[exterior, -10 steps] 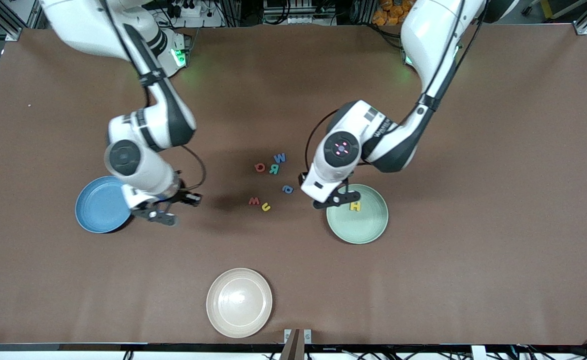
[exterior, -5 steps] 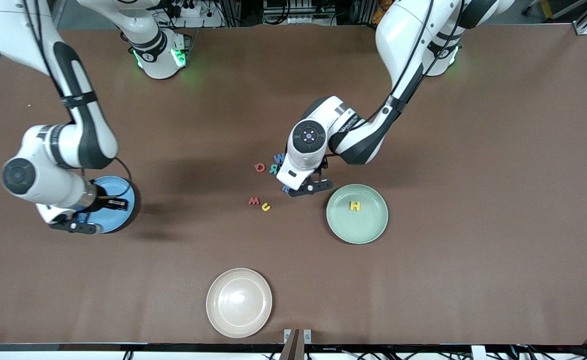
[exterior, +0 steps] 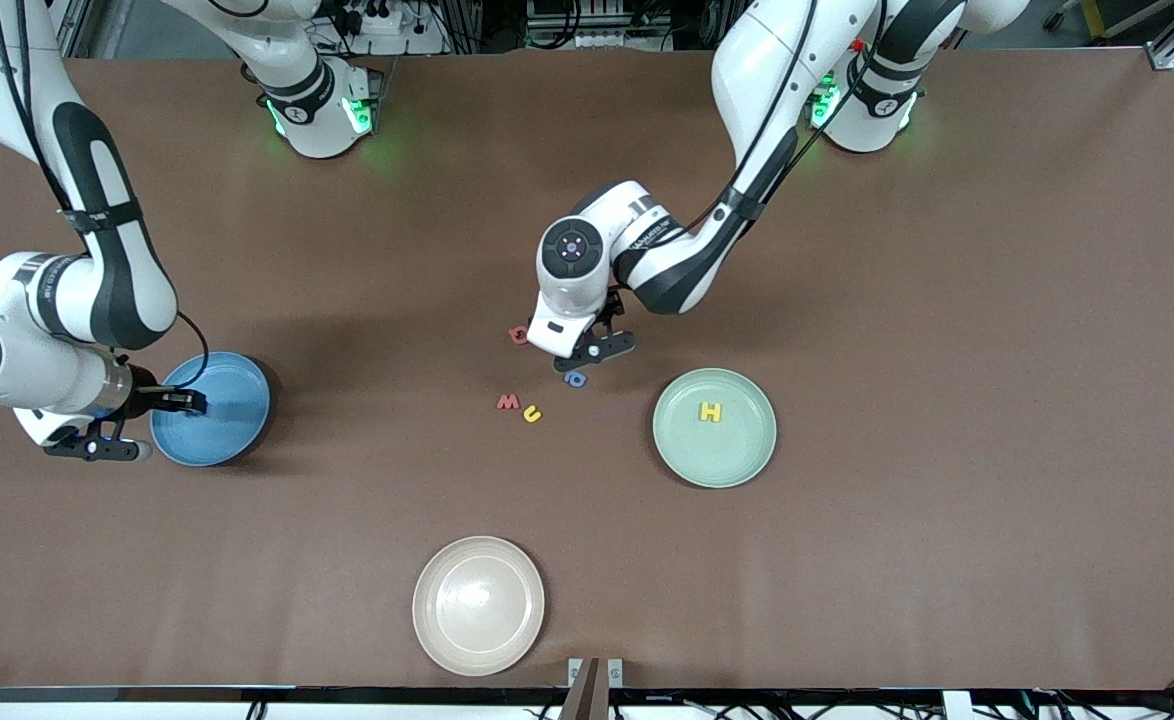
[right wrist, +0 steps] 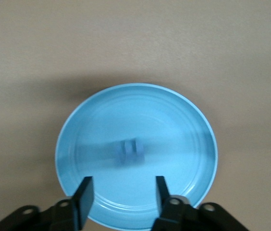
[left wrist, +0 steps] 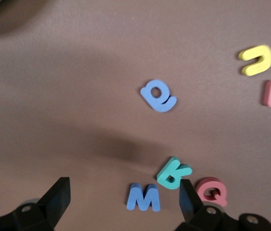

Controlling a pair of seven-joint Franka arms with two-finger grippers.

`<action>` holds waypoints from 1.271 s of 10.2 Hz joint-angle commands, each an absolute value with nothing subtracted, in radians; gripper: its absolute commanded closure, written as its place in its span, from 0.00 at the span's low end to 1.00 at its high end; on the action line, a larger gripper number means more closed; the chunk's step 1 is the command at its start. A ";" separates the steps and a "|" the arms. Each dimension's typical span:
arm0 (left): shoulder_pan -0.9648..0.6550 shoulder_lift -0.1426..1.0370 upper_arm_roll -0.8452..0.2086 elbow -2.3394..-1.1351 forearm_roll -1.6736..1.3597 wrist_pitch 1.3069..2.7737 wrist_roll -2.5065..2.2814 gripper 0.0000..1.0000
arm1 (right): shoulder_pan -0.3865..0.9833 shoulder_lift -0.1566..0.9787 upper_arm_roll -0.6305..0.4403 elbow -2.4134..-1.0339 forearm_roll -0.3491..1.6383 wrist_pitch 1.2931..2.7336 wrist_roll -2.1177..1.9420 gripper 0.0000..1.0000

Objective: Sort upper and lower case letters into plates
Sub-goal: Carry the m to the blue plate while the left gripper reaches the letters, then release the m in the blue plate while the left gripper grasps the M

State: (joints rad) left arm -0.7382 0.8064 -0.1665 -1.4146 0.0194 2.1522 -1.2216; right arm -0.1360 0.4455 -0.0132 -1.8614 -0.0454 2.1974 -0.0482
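Brown table (exterior: 947, 400): left end effector (left wrist: 121, 202) above blue M (left wrist: 143, 198).

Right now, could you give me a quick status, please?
Left gripper open over blue M. Right gripper open over blue plate, one letter in it. H in green plate.

We see even overhead light, soft arm shadows on the table (exterior: 847, 560), and motion blur smearing a letter (right wrist: 129, 153) in the blue plate (right wrist: 183, 120).
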 commanded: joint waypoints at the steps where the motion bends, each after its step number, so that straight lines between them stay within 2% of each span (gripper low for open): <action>1: -0.773 0.801 -0.153 -1.445 0.049 2.204 -1.282 0.00 | -0.129 0.416 0.006 -1.848 -0.058 2.180 -0.043 0.00; 3: -0.796 0.802 -0.152 -1.450 0.051 2.224 -1.376 0.00 | -0.104 0.326 0.047 -1.850 -0.045 2.134 -0.032 0.00; 5: -0.811 0.799 -0.152 -1.506 0.052 2.276 -1.399 0.00 | -0.100 0.214 0.071 -1.842 0.037 2.040 -0.011 0.00; 6: -0.828 0.799 -0.149 -1.538 0.052 2.314 -1.419 0.00 | -0.100 0.231 0.069 -1.841 0.035 2.011 -0.021 0.00; 7: -0.834 0.799 -0.143 -1.555 0.055 2.324 -1.437 0.00 | -0.101 0.305 0.069 -1.816 0.034 2.005 -0.047 0.00; 8: -0.834 0.796 -0.144 -1.565 0.107 2.327 -1.454 0.00 | -0.086 0.302 0.064 -1.807 0.006 1.949 -0.048 0.00; 10: -0.836 0.798 -0.144 -1.565 0.138 2.327 -1.474 0.00 | -0.144 0.296 0.060 -1.755 -0.040 1.870 -0.054 0.00; 13: -0.834 0.802 -0.146 -1.559 0.175 2.330 -1.476 0.00 | -0.144 0.213 0.067 -1.834 -0.038 1.864 -0.045 0.00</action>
